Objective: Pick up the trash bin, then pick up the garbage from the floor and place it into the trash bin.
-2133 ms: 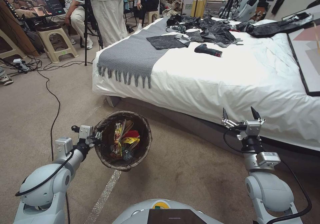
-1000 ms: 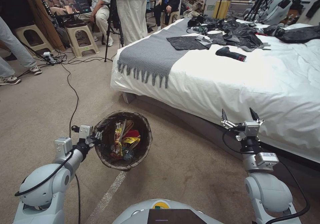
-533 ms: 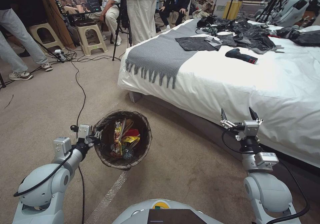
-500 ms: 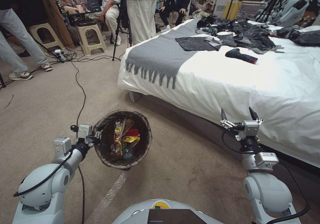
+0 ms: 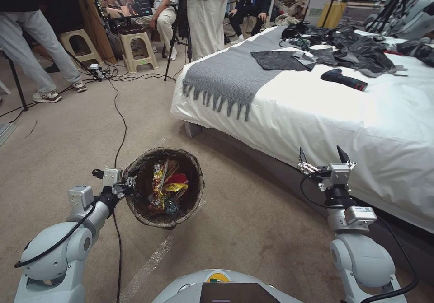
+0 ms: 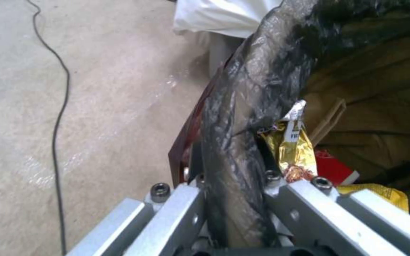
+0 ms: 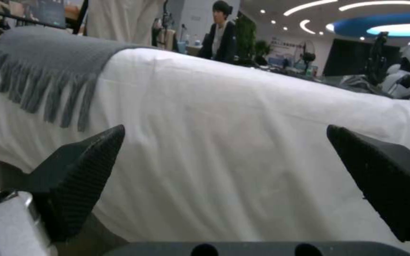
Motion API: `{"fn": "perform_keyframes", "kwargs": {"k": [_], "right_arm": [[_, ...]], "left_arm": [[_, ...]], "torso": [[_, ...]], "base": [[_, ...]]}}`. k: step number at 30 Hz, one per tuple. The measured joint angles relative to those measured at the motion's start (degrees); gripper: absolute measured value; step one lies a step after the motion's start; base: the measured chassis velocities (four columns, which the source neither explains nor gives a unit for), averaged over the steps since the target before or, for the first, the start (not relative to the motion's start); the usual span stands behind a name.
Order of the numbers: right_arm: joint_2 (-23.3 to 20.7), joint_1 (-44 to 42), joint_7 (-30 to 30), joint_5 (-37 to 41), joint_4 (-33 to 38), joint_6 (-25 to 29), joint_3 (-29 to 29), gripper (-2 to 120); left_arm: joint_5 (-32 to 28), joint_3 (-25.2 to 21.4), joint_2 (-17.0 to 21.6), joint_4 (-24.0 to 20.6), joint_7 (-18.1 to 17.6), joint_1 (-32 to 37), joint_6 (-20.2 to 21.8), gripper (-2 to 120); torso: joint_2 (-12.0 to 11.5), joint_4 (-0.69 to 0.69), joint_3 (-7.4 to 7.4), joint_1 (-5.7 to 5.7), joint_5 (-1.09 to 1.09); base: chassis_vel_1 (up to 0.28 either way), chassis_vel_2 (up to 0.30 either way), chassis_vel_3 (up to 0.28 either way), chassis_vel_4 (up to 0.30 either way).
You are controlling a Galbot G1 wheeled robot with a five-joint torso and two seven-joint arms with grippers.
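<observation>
The tan short-pile carpet floor (image 5: 68, 140) runs open and bare from the robot out to the stools, with one black cable (image 5: 120, 127) snaking across it and one pale tape strip (image 5: 149, 267) near the robot's base. Along the right runs the big bed with a white sheet (image 5: 316, 113), its near edge slanting away, one grey fringed blanket (image 5: 235, 75) hanging over the foot corner.

Held up off the floor, well clear of the bed's edge, is the small round trash bin lined with a dark crinkled bag (image 5: 135, 176). It is tipped, its long axis leaning so the mouth faces up and toward the robot's head. The left gripper (image 5: 126, 186) is clamped on the bin's left rim; in the left wrist view the two metal fingers (image 6: 176, 206) pinch the bag-covered rim (image 6: 243, 117) between them.

Inside lies the garbage (image 5: 166, 190): a gold crinkled wrapper, a red packet, a yellow packet, a flat brown paper piece and a small clear bottle, all heaped together.

The right gripper (image 5: 324, 155) hangs empty beside the bed's side, its two black pointed fingers (image 7: 86, 156) spread wide, aimed at the white sheet.
</observation>
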Motion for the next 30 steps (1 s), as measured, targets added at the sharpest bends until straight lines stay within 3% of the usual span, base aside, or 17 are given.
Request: {"fn": "perform_keyframes", "kwargs": {"k": [30], "right_arm": [[0.08,0.10,-0.15,-0.62,-0.82,0.32,-0.25,100]], "left_arm": [[0.30,0.13,-0.16,0.64,0.27,-0.27,0.00,0]], "torso": [[0.00,0.00,0.00,0.00,0.00]], "base": [[0.045,0.048,0.047,0.046]]}}
